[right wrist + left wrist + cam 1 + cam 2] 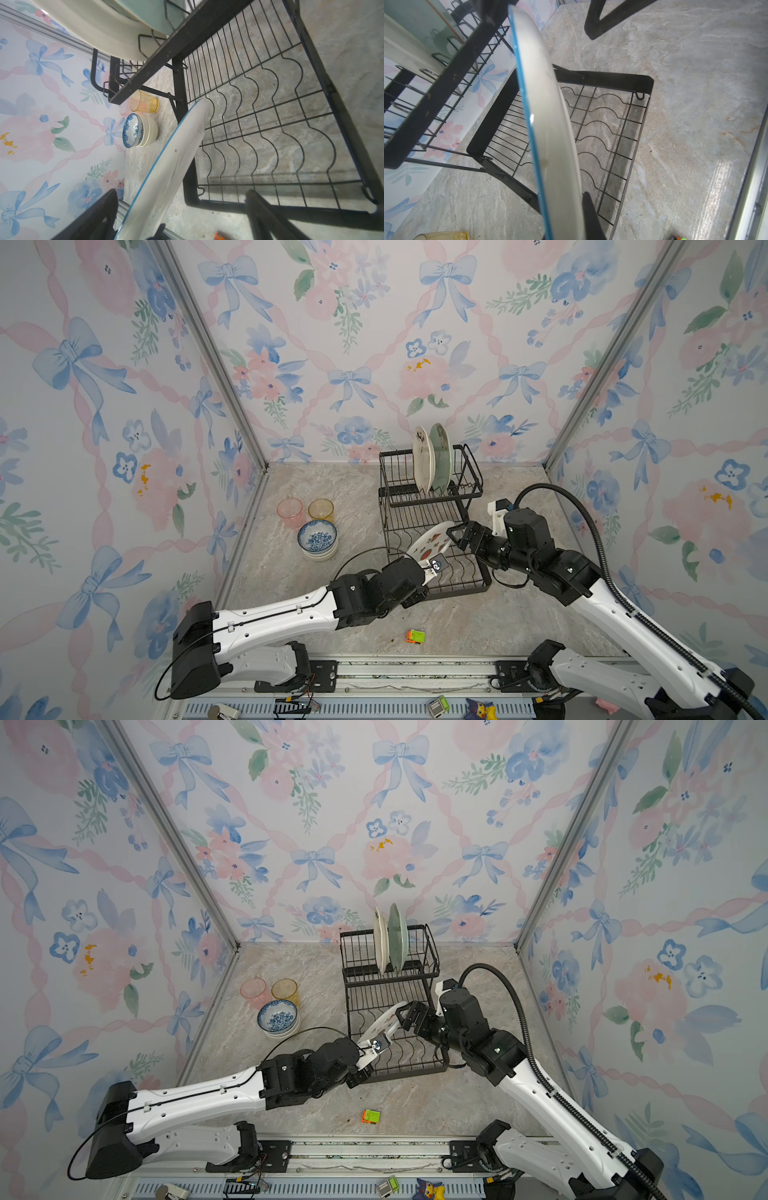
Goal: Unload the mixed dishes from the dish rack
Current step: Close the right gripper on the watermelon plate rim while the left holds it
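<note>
The left gripper (431, 567) is clamped on the near rim of the watermelon plate (430, 540). It holds the plate tilted over the lower tray of the dish rack (461, 592), apparently to bring it out of the curved dividers. The right gripper (454, 539) stands wide, its jaws on either side of the plate's far rim without pinching it, probably ready to steady it or take it over. The cream plate (423, 460) and green plate (441, 458) stand upright in the rack's upper basket, yet to be unloaded. The stacked bowls (318, 539) and two tumblers (290, 512) sit on the table beside the rack.
</note>
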{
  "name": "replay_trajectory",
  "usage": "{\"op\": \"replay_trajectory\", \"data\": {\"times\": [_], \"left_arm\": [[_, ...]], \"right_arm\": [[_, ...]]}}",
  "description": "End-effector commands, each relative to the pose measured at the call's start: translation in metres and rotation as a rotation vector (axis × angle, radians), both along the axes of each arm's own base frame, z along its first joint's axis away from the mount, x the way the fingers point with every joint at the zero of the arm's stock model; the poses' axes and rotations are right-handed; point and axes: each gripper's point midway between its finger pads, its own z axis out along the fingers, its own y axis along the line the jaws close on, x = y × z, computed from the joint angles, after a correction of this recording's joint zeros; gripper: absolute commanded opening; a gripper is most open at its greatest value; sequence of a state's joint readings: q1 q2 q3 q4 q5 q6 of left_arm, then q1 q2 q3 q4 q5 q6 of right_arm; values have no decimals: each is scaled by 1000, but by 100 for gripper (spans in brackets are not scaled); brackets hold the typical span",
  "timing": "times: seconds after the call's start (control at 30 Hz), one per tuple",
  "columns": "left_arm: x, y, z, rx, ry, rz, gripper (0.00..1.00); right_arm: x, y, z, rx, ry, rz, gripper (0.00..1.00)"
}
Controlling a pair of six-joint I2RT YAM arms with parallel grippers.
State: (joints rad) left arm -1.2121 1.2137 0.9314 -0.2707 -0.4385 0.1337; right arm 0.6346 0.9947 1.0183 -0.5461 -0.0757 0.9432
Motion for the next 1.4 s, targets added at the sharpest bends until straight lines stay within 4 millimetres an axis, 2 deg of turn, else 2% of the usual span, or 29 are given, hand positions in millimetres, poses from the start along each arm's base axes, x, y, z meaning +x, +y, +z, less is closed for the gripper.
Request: {"op": "replay_trajectory", "data": {"times": [0.0, 0.13, 0.17, 0.2, 0.27, 0.33, 0.4, 0.63, 0.83, 0.9, 1.0, 1.07, 1.27, 1.37], "left_arm": [[10, -21, 64, -164, -156, 20, 0], [5, -32, 64, -160, -181, -8, 0], [4, -35, 63, -155, -187, -11, 0], [4, -38, 62, -151, -191, -15, 0], [3, -44, 59, -139, -198, -23, 0], [3, -50, 56, -127, -207, -28, 0], [3, -52, 53, -111, -220, -22, 0], [-1, -53, 54, -117, -269, -19, 0], [-3, -41, 64, -175, -323, -16, 0], [-3, -37, 65, -182, -331, -11, 0], [-2, -34, 64, -179, -338, -1, 0], [-1, -33, 61, -172, -339, 3, 0], [1, -33, 60, -163, -350, 15, 0], [4, -34, 58, -150, -362, 23, 0]], "right_arm": [[-7, -6, -1, -17, 47, -5, 97], [-9, -12, -6, -35, 69, -33, 97], [-10, -13, -8, -38, 79, -37, 100], [-11, -13, -10, -40, 92, -40, 97], [-12, -15, -15, -50, 116, -47, 84], [-14, -15, -21, -58, 147, -57, 66], [-14, -17, -25, -58, 178, -79, 56], [-8, -8, -28, 58, 203, -128, 48], [-8, -5, -27, 96, 217, -140, 45], [-8, -6, -25, 106, 209, -146, 39], [-8, -8, -24, 111, 202, -154, 36], [-8, -8, -24, 116, 205, -154, 30], [-8, -5, -25, 117, 209, -139, 2], [-8, -9, -25, 106, 210, -147, 0]]}}
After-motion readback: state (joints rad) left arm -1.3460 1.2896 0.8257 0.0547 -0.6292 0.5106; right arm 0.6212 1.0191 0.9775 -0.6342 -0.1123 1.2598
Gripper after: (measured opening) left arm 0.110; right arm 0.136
